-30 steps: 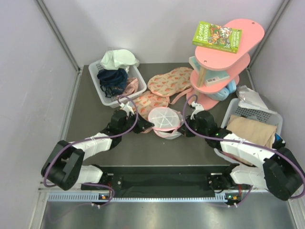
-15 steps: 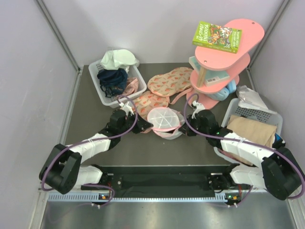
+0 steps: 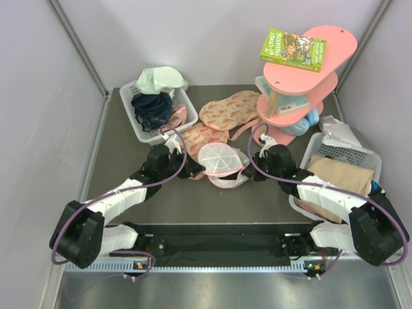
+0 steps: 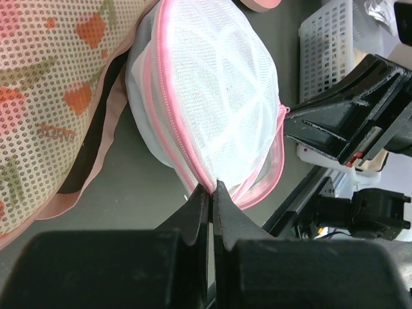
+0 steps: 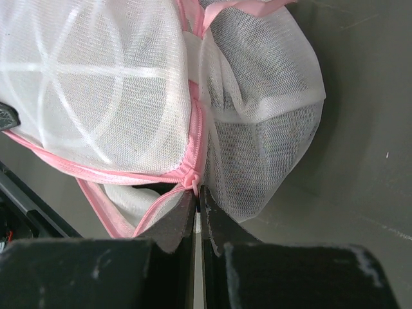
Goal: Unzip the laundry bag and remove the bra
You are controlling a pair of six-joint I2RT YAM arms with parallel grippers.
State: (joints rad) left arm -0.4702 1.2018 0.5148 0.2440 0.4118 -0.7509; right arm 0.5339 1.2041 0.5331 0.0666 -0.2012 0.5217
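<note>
The laundry bag, a round white mesh dome with pink zip trim, sits mid-table between both grippers. My left gripper is shut on the pink trim at the bag's left rim, fingertips pinched together. My right gripper is shut on the pink zip pull at the bag's right side, its tips meeting. Beside the pull the zip stands parted, with a dark gap under the dome. The bra is hidden; I see nothing black through the mesh.
Flat pink fruit-print pieces lie just behind the bag. A white basket of navy and pale clothes stands back left. A pink tiered stand carries a green book. Another white basket with beige cloth stands at right.
Both wrists have shifted slightly towards the back of the table and the bag has tipped up a little with them. Both grips are unchanged.
</note>
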